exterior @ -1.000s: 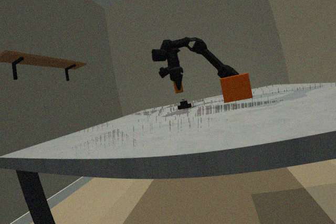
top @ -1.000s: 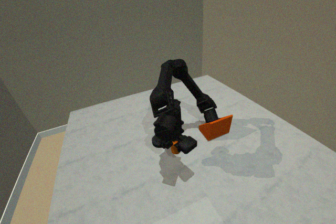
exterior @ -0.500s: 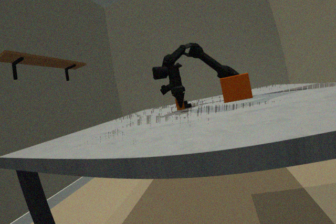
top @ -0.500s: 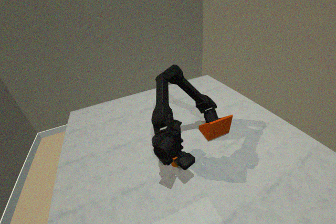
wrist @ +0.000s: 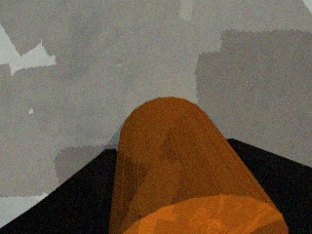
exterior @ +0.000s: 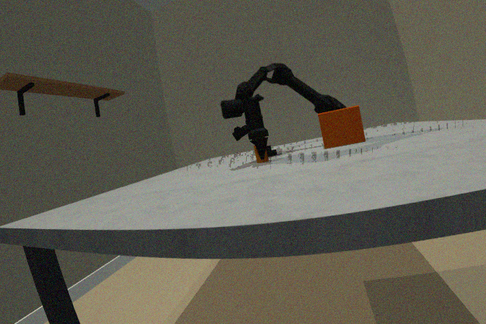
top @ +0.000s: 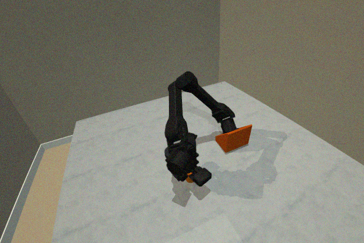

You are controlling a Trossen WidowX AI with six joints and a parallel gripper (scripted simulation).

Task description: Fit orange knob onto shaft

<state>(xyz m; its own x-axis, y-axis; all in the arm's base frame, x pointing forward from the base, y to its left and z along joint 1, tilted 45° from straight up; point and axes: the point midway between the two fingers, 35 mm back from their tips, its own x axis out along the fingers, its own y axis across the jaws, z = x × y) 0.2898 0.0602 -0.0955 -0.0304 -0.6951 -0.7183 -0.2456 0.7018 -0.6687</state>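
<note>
The orange knob (top: pixel 189 178) (exterior: pixel 257 154) (wrist: pixel 163 146) is upright and low, with its lower end at or very near the table, touching or not I cannot tell. My gripper (top: pixel 190 177) (exterior: pixel 262 156) (wrist: pixel 171 155) points down and is shut on the knob, a finger on each side. The black round pedestal (exterior: pixel 271 151) shows partly behind the knob and fingers in the exterior view. The knob stands beside the pedestal, not on it. The arm hides the pedestal in the top view, and the wrist view does not show it. The silver shaft and the knob's hole are hidden.
An orange panel (top: pixel 235 139) (exterior: pixel 341 127) stands in front of the arm's base. The pale marble table (top: pixel 117 199) (exterior: pixel 196 199) has its far left edge in the top view. A wooden shelf (exterior: pixel 58 86) is on the wall, away from the arm.
</note>
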